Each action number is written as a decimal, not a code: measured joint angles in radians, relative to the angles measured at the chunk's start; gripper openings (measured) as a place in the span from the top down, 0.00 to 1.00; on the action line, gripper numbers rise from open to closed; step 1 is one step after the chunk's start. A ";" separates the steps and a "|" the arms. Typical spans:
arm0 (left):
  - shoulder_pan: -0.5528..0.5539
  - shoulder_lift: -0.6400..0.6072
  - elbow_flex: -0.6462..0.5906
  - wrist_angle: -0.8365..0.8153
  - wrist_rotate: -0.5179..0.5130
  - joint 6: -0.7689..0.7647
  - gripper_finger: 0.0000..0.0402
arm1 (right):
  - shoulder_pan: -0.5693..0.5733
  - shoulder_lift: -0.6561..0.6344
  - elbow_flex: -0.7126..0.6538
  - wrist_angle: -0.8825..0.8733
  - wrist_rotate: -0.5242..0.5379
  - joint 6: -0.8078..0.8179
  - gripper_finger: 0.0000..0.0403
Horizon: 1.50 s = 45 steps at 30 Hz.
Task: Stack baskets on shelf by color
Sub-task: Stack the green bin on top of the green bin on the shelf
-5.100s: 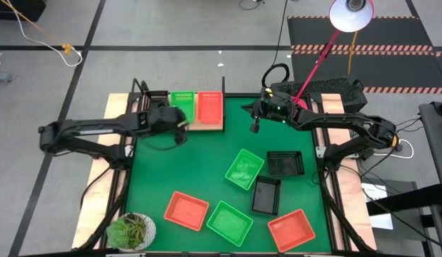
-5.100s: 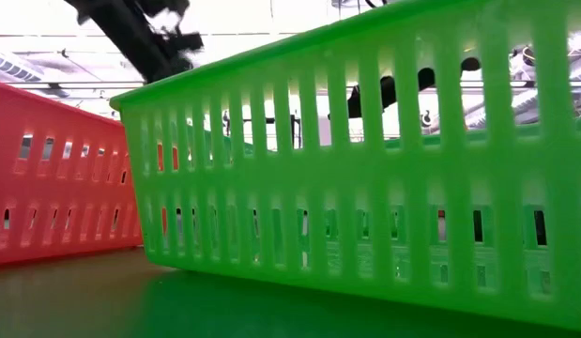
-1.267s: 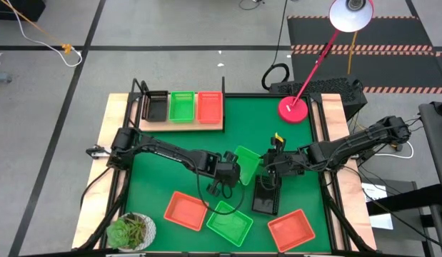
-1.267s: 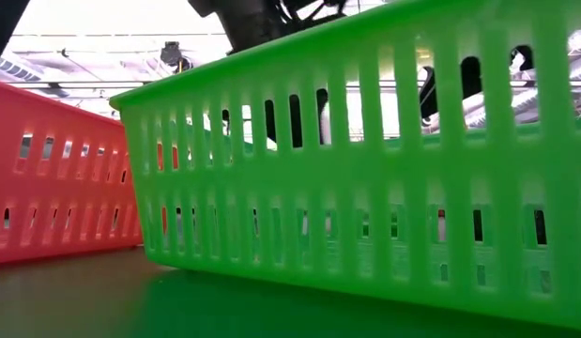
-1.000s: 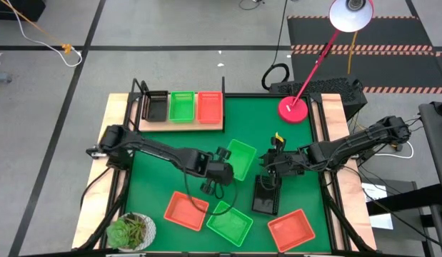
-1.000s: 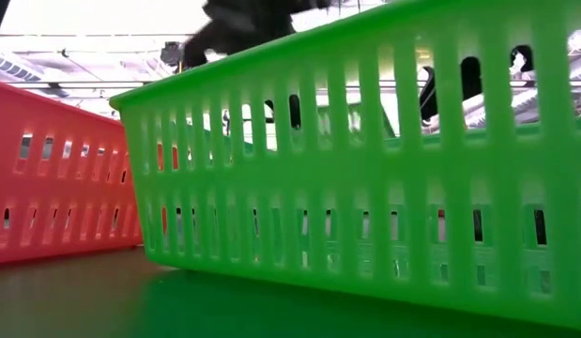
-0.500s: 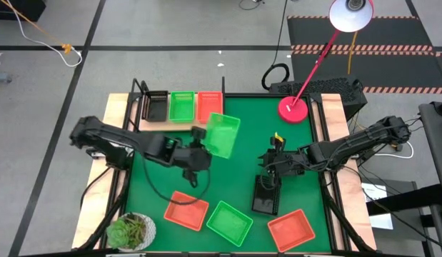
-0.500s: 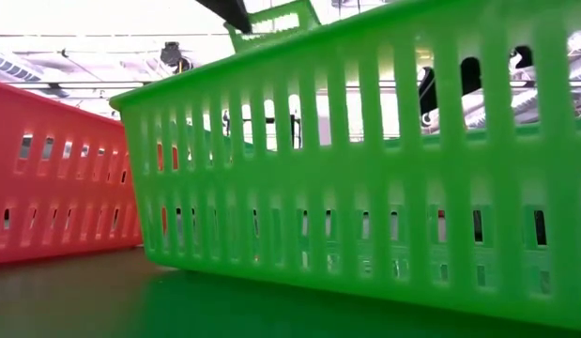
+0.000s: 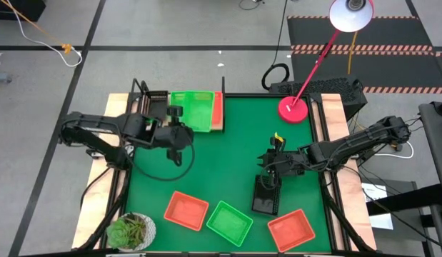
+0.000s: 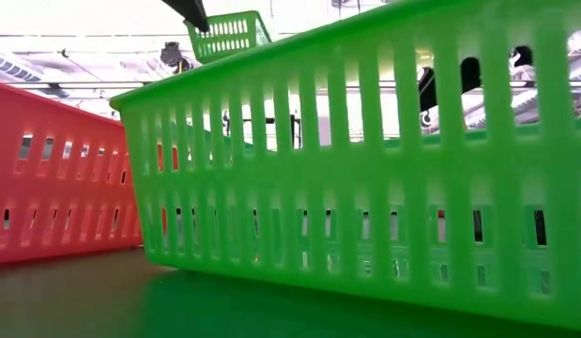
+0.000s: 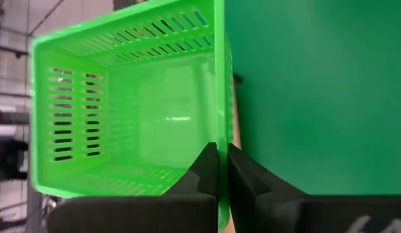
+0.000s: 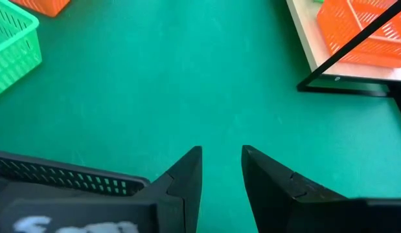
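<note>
Left hand (image 9: 179, 123) has hauled the green basket (image 9: 194, 111) it's pinching up over the shelf (image 9: 215, 126), so stacking's next; right hand (image 9: 269, 169) hangs open.

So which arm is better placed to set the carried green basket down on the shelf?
Left: its claw already grips the green plastic mesh basket over the light-wood shelf. The right claw sits mid-mat by black baskets.

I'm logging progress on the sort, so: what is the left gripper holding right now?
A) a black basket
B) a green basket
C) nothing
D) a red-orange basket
B: in the left wrist view the left gripper is shut on the rim of a green basket, which the high view shows carried over the shelf at the table's far edge.
</note>
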 joint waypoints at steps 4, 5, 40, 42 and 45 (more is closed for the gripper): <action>0.057 -0.013 0.000 -0.042 0.003 0.019 0.96 | 0.000 0.000 0.000 0.000 0.000 0.000 0.74; 0.073 -0.014 0.000 -0.043 0.008 0.026 0.97 | 0.000 0.000 0.000 0.000 0.000 0.000 0.74; 0.614 -0.212 -0.522 0.411 0.352 0.459 0.96 | 0.000 0.000 0.000 0.000 0.000 0.001 0.74; 0.630 -0.212 -0.537 0.413 0.373 0.460 0.96 | 0.000 0.000 0.000 0.000 0.000 0.001 0.74; 0.646 -0.213 -0.553 0.419 0.400 0.458 0.98 | 0.000 0.000 0.000 0.000 0.000 0.002 0.74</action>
